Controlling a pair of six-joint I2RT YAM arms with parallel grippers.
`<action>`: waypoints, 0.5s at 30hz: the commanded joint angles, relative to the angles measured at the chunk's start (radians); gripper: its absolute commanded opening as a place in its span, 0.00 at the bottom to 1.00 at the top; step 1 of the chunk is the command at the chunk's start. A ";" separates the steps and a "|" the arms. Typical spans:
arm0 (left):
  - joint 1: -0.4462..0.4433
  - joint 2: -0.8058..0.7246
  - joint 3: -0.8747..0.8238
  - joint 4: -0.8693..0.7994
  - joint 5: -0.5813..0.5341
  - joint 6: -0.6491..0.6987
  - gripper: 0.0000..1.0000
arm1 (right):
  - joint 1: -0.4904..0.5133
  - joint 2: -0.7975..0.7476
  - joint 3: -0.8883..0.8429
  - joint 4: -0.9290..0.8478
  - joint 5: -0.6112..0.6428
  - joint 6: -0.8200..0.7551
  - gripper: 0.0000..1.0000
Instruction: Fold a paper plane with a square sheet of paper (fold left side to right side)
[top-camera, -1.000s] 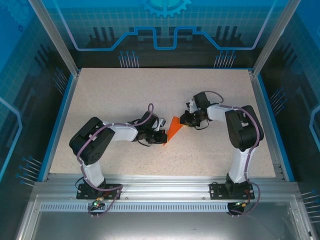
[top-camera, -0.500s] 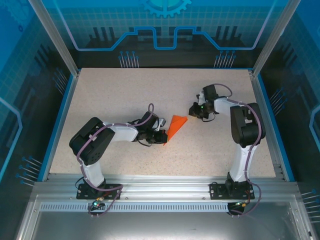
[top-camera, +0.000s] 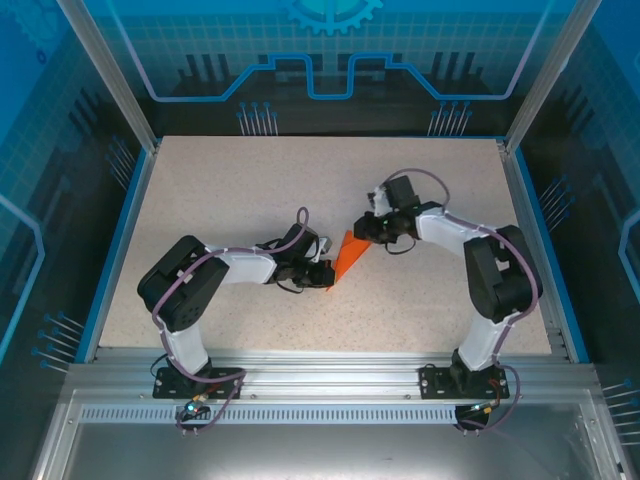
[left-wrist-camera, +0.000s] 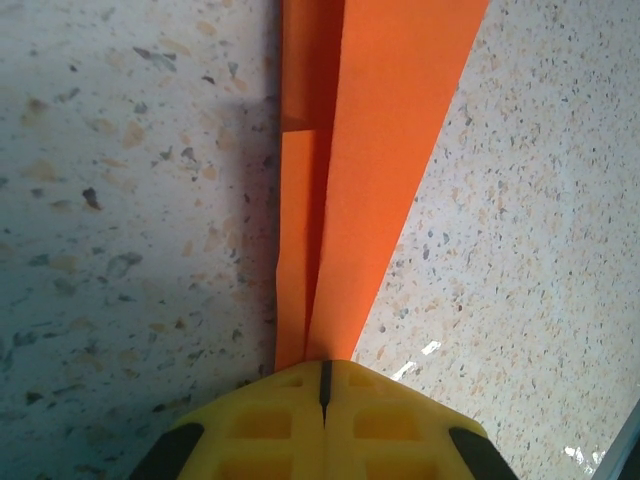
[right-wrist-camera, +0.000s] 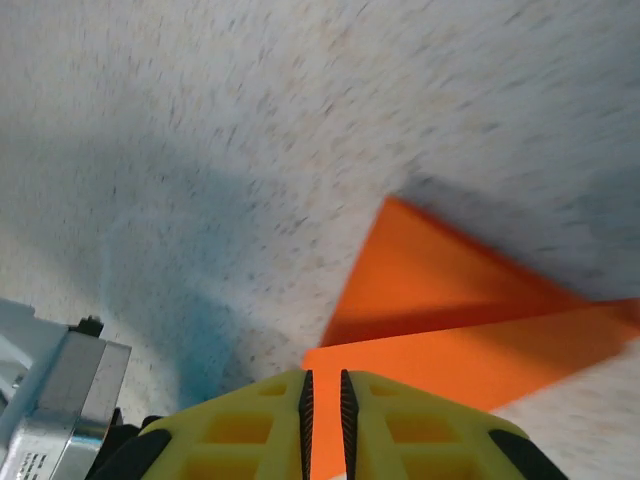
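The left gripper lies low on the speckled table, left of centre. Its jaws are pressed together on the narrow near tip of the folded orange paper, as the left wrist view shows. The paper is a creased, pointed shape slanting far and to the right. At its far right corner sits the right gripper. Its jaws stand a thin slit apart, with orange paper showing in the slit. Whether they pinch it I cannot tell.
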 joint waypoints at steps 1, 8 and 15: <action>0.000 0.028 -0.028 -0.203 -0.087 0.018 0.04 | 0.016 0.096 0.006 0.031 -0.007 0.046 0.18; -0.001 -0.050 0.004 -0.220 -0.050 0.027 0.10 | 0.009 0.176 0.036 -0.039 0.066 0.021 0.18; -0.001 -0.157 0.070 -0.208 0.066 0.055 0.13 | 0.009 0.184 0.017 -0.046 0.070 0.017 0.17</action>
